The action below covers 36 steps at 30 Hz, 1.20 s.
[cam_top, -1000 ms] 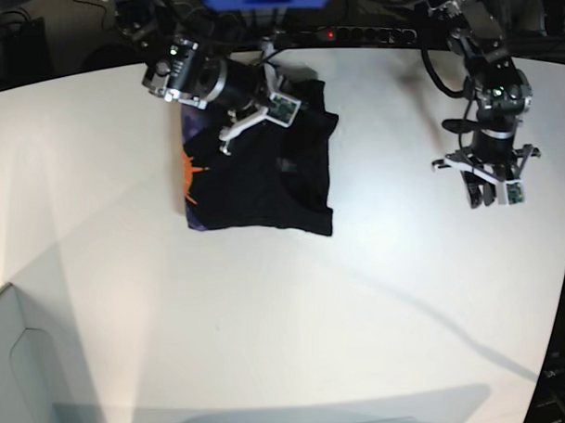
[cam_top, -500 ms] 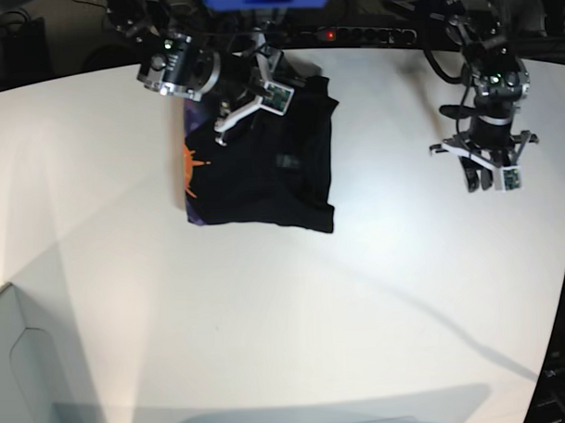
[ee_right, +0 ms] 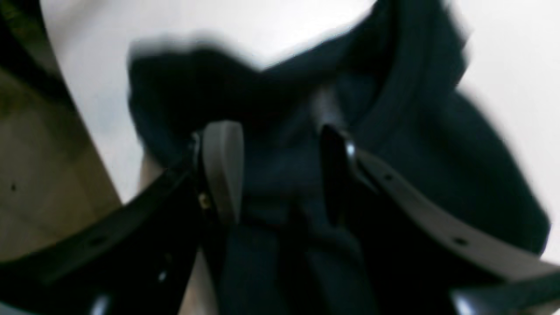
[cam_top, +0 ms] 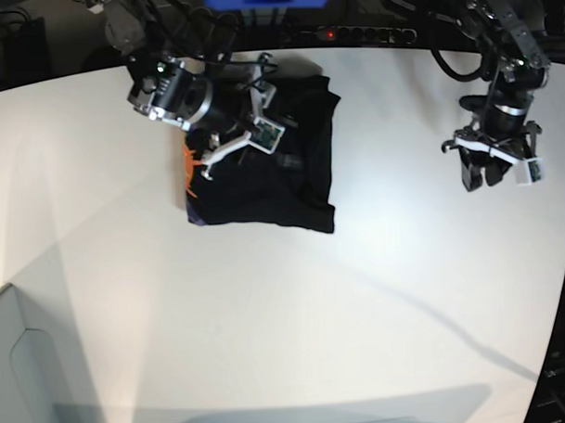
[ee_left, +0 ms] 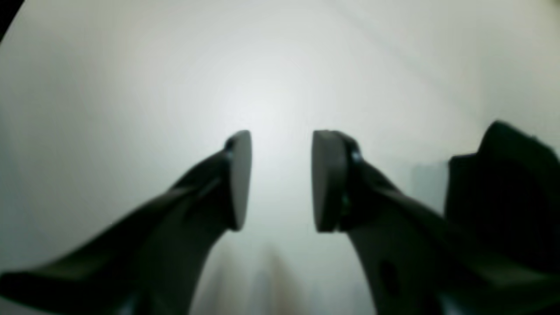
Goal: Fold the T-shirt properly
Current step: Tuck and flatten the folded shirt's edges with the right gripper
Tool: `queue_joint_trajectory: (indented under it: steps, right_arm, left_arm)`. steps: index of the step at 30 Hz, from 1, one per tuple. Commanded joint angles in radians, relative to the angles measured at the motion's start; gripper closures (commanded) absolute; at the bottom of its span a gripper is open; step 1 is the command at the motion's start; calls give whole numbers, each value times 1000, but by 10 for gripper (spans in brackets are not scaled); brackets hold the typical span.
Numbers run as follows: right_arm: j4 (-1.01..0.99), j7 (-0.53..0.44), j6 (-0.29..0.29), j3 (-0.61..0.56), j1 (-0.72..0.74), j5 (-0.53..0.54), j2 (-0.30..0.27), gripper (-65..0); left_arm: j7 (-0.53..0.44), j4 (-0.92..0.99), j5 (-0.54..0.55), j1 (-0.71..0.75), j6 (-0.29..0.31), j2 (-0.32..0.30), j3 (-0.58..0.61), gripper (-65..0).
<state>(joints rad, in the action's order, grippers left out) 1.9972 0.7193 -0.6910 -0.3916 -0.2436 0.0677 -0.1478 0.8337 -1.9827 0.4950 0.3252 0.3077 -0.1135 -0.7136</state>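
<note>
Both arms' jaws stood open: the right gripper [ee_right: 280,175] over the folded black cloth T-shirt [cam_top: 281,179], the left gripper [ee_left: 280,179] above the bare white desk [cam_top: 295,313].

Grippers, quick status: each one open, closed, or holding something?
Left gripper: open, nothing between the pads, only bare table below.
Right gripper: open, jaws apart over the T-shirt, not gripping it.

no readable text, brand, number or sign in any view, orange print on the T-shirt [cam_top: 263,180] shows as a shape without letters, wrist views too blurred to make out any lettering
</note>
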Motion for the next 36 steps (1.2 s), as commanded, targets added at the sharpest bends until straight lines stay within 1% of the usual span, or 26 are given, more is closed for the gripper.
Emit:
queue_joint_trajectory:
  steps: [1,3,5,7,11,14,17,18,21,23,26,29,32,34,36]
  right_arm:
    - [12,-27,-7,3,23,17,6,-294]
    - [-11,-27,-7,-5,51,17,23,-295]
    - [-55,-27,-7,-7,66,17,67,-295]
    - [-128,-27,-7,-7,83,14,107,-296]
    - [-269,-34,-7,-7,129,17,161,-296]
    - [-344,-114,-7,-25,138,17,190,-297]
    - [-379,-200,-7,-100,140,13,190,-297]
    - [-381,-215,-7,-123,135,13,185,-298]
    - [-355,-238,-7,-194,131,13,129,-298]
    - [-315,-238,-7,-215,131,17,92,-297]
    - [-233,-240,-7,-175,131,17,61,-296]
    - [-195,-243,-7,-73,138,17,63,-298]
    - [-212,-238,-7,27,175,17,104,-298]
    - [-273,-241,-7,81,200,17,126,-298]
    - [-350,-241,-7,105,232,17,147,-298]
  left_arm:
    - [-18,-8,1,4,-5,-10,-30,-273]
    - [-18,-4,1,1,-5,-10,-79,-308]
    - [-18,-4,1,1,-5,-10,-130,-326]
    - [-18,-4,1,1,-5,-10,-174,-330]
    - [-17,-4,1,4,-5,-10,-223,-330]
    - [-17,-4,1,7,-5,-10,-237,-330]
    - [-17,-4,-2,7,-5,-10,-237,-330]
    - [-17,-4,0,7,-5,-10,-237,-330]
    - [-17,-4,-3,7,-5,-10,-237,-330]
    - [-17,-4,-3,7,-5,-10,-237,-330]
    - [-17,-4,3,7,-5,-10,-237,-331]
    - [-17,-5,3,7,-5,-8,-235,-331]
    - [-17,-5,3,7,-5,-8,-231,-332]
    - [-17,-5,3,7,-5,10,-231,-332]
    - [-17,-7,3,7,-5,24,-229,-332]
